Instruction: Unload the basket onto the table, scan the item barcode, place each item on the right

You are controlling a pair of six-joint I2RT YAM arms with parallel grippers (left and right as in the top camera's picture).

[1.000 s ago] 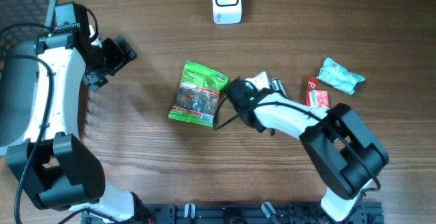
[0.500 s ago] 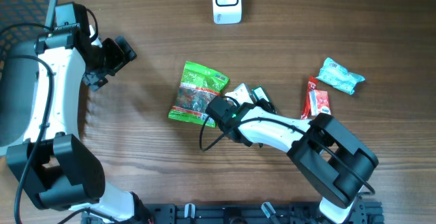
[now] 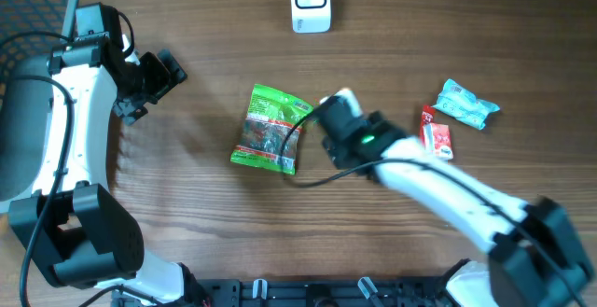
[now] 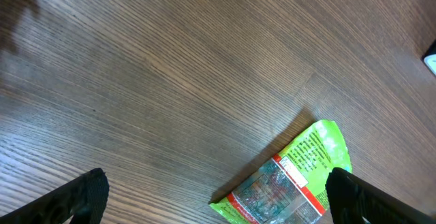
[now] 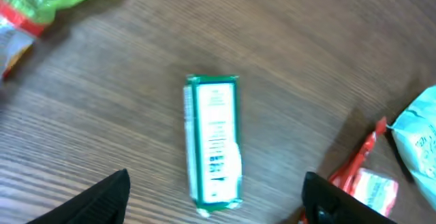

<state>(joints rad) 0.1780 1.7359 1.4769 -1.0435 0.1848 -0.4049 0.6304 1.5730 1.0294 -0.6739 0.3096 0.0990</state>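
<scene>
A small green-and-white box (image 5: 212, 146) lies flat on the wooden table, printed side up. My right gripper (image 5: 218, 207) hangs above it, open, with one dark finger on either side of the box and neither touching it. In the overhead view my right gripper (image 3: 332, 109) is beside the green snack bag (image 3: 270, 130), and the arm hides the box. The white barcode scanner (image 3: 310, 1) stands at the far edge. My left gripper (image 3: 160, 72) is open at the left, holding nothing, and the green snack bag (image 4: 293, 183) shows low in its wrist view.
A red packet (image 3: 435, 137) and a light blue packet (image 3: 466, 104) lie to the right of my right arm. Both also show in the right wrist view, the red packet (image 5: 361, 183) and the blue packet (image 5: 419, 135) at the right edge. A plastic basket (image 3: 28, 8) sits at the far left.
My right gripper has gone from nearly shut to open. The right arm has stretched out and swung, with the gripper now close to the green bag. The left arm has not moved.
</scene>
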